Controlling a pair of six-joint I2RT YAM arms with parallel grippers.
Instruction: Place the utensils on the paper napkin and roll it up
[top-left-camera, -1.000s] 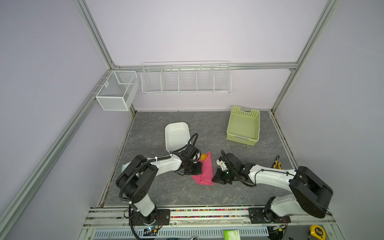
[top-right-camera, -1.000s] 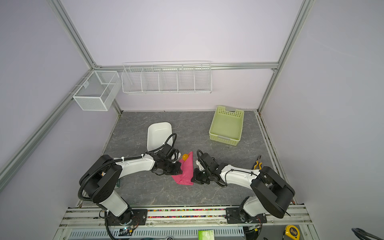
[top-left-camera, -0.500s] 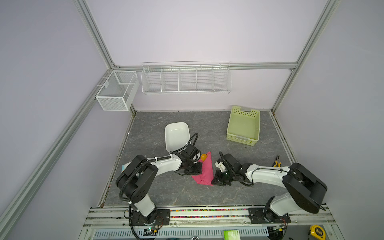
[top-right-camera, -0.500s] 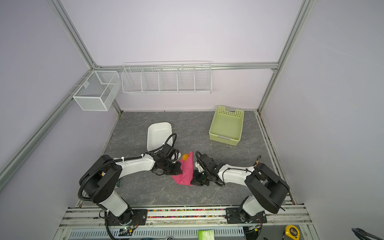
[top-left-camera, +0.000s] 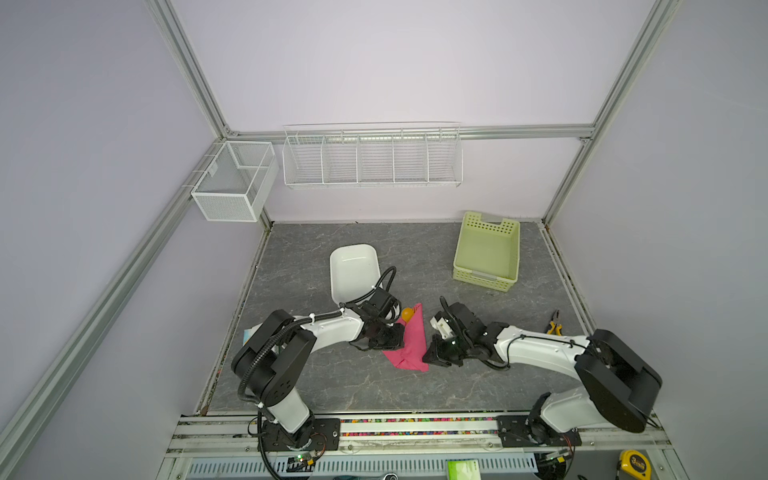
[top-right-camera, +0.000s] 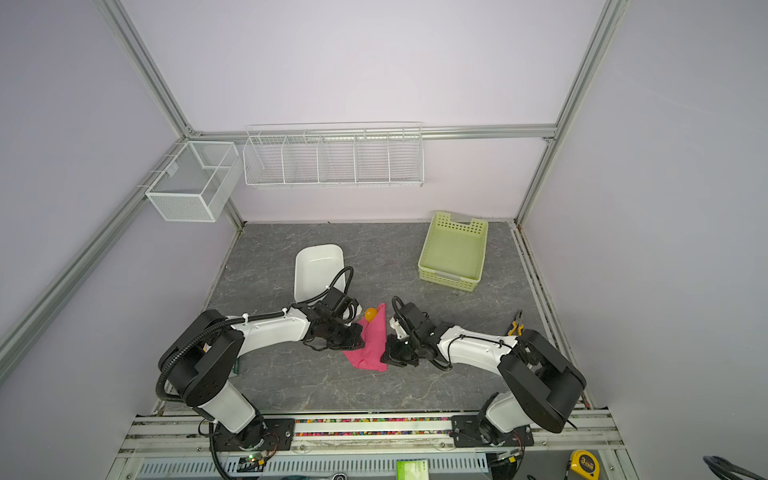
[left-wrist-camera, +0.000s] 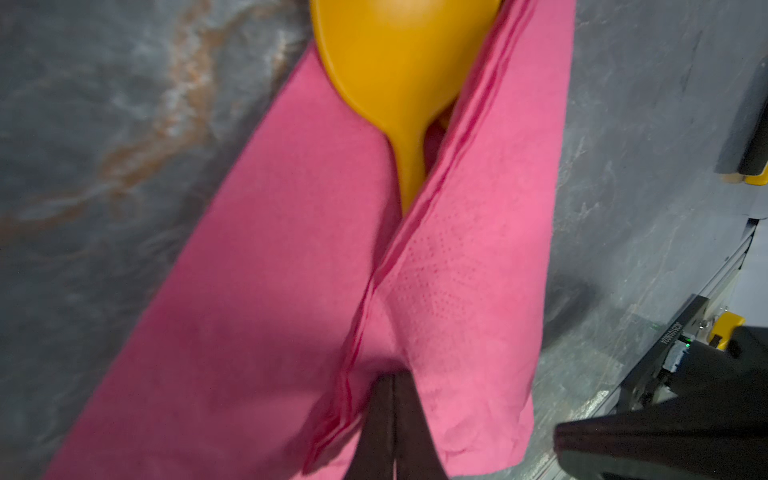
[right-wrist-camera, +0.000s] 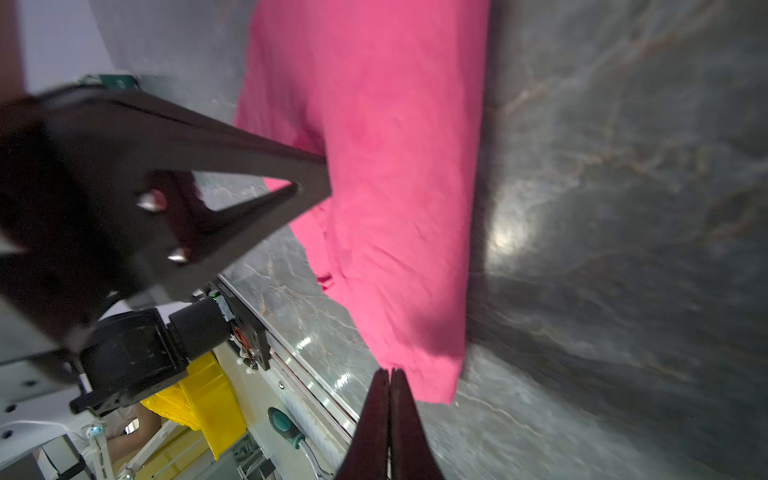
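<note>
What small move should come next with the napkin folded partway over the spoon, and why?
Probably the right gripper, shut at the paper napkin's near corner, should push the folded side further over the flat half. One flap covers the orange spoon's handle, the bowl sticks out, and the shut left gripper rests at the flap's edge, so the roll seems only begun.

Tape measure (top-left-camera: 633, 462): "3" on its yellow case
Black part by the rail (left-wrist-camera: 674, 337): white lettering, unreadable
</note>
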